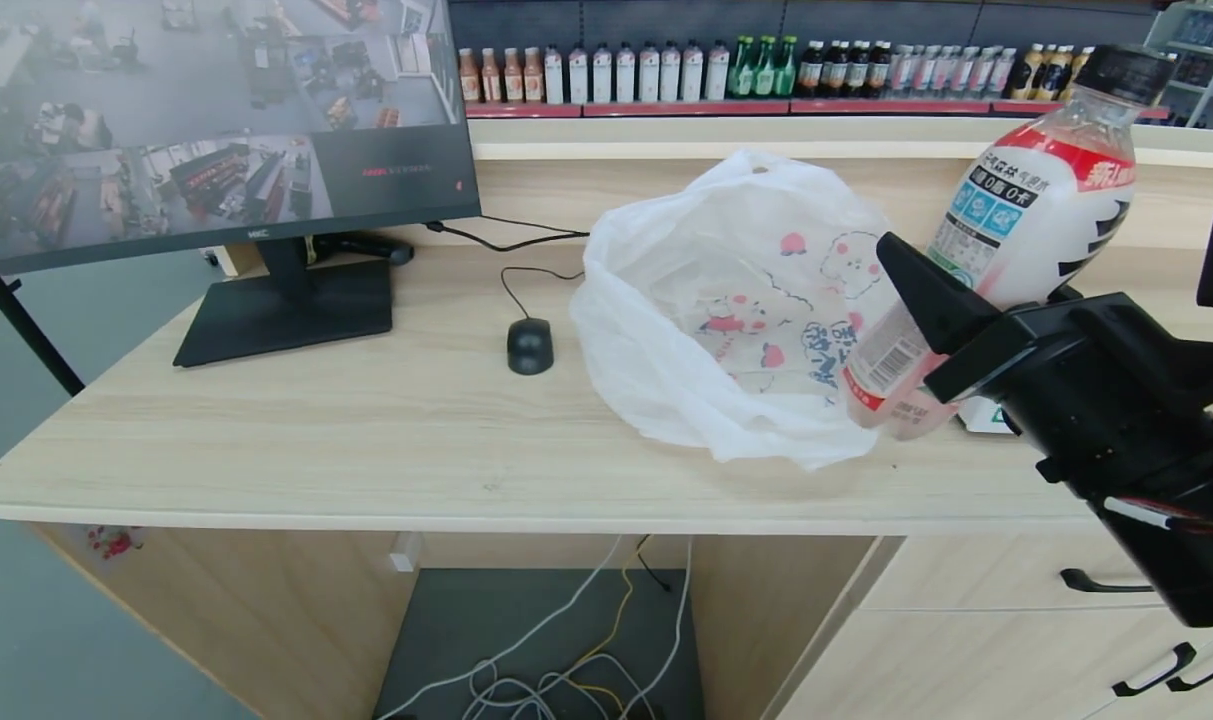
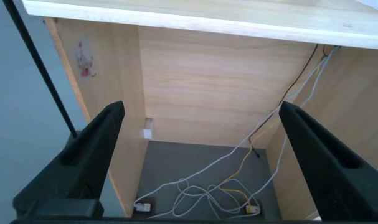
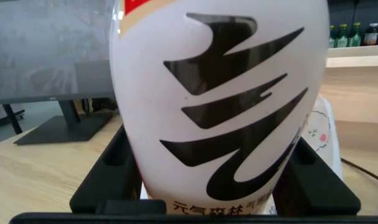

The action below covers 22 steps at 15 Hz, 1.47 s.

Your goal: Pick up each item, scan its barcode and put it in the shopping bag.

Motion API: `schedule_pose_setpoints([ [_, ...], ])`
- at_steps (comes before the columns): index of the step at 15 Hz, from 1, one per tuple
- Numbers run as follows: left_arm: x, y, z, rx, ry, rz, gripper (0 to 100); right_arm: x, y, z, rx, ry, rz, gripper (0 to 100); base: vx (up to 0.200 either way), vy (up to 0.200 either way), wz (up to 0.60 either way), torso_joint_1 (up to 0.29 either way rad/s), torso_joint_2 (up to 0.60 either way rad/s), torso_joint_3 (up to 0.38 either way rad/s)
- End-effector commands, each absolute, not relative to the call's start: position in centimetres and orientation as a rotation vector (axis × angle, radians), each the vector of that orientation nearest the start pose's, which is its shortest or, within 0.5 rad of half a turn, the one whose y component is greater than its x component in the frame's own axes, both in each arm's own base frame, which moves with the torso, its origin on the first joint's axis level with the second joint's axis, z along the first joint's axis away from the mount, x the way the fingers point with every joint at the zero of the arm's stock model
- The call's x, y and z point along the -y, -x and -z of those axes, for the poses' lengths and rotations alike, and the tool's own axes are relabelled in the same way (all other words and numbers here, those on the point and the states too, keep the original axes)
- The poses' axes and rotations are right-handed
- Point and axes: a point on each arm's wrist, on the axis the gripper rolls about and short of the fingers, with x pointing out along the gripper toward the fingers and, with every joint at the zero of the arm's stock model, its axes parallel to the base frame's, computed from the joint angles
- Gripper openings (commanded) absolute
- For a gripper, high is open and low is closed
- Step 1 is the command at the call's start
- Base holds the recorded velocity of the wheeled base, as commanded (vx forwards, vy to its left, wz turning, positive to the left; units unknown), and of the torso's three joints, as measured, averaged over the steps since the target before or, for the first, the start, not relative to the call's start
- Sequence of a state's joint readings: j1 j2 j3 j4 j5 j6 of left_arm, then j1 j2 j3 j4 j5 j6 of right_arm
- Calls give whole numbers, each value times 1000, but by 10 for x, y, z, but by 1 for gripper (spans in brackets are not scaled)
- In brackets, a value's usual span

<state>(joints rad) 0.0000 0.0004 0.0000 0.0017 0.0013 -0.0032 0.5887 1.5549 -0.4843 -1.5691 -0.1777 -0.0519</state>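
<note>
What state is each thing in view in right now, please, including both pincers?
drink bottle, capped, tilted, held above the counter.
right pincer, shut on the drink bottle.
left pincer, open, empty.
shopping bag, open, slumped on the counter.
monitor, on, showing camera feeds.
drawers, closed.

on desk (image 1: 366, 440): monitor (image 1: 206, 120) left, mouse (image 1: 529, 346) mid, bag (image 1: 706, 300) rt; bottle (image 1: 1026, 220) beside bag
</note>
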Motion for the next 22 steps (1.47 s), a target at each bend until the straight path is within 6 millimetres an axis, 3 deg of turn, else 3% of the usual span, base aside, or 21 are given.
schedule_pose_setpoints([
  [1,0,23,-75,-2,3,-2,100,-128,-198,-233,481,-140,-390,0,0,0,0,0,0,0],
  [9,0,23,-75,-2,2,-2,100,-143,-224,-243,525,-173,-429,0,0,0,0,0,0,0],
  [12,0,23,-75,-2,3,-2,100,-154,-251,-237,516,-156,-406,0,0,0,0,0,0,0],
  [15,0,23,-75,-2,3,-2,100,-168,-270,-214,453,-127,-412,0,0,0,0,0,0,0],
  [22,0,23,-75,-2,2,-2,100,-182,-302,-218,508,-145,-390,0,0,0,0,0,0,0],
])
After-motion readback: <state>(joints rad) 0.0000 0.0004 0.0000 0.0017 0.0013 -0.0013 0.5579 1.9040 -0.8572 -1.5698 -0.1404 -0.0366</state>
